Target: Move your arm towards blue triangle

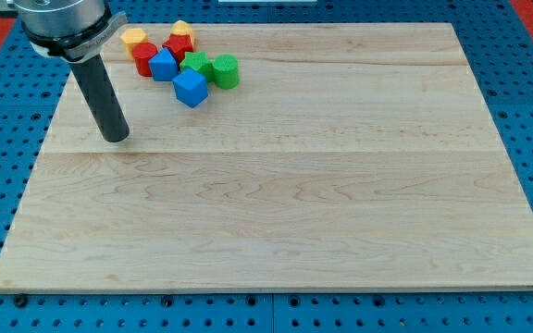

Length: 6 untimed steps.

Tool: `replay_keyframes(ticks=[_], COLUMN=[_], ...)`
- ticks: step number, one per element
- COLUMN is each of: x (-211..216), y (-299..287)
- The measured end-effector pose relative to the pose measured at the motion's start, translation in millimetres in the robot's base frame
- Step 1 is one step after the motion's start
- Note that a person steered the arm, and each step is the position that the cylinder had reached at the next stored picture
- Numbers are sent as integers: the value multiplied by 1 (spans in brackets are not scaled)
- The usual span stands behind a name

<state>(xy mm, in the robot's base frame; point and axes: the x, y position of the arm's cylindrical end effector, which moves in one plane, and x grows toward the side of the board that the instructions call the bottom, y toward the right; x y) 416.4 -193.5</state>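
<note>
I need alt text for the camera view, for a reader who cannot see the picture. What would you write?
My tip rests on a wooden board, to the lower left of a cluster of small blocks near the view's top left. The cluster holds two blue blocks, two green, two red and two yellow. The tip touches none of them.

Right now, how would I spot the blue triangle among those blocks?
Look at the wooden board; its only cluster of blocks sits near the view's top left. Two are blue: the blue triangle sits inside the cluster beside the red blocks, while the blue cube lies lowest.
</note>
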Motion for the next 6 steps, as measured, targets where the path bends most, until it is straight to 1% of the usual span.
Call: replay_keyframes(ticks=[3, 5, 6], x=[-26, -29, -65], y=[-8, -11, -25])
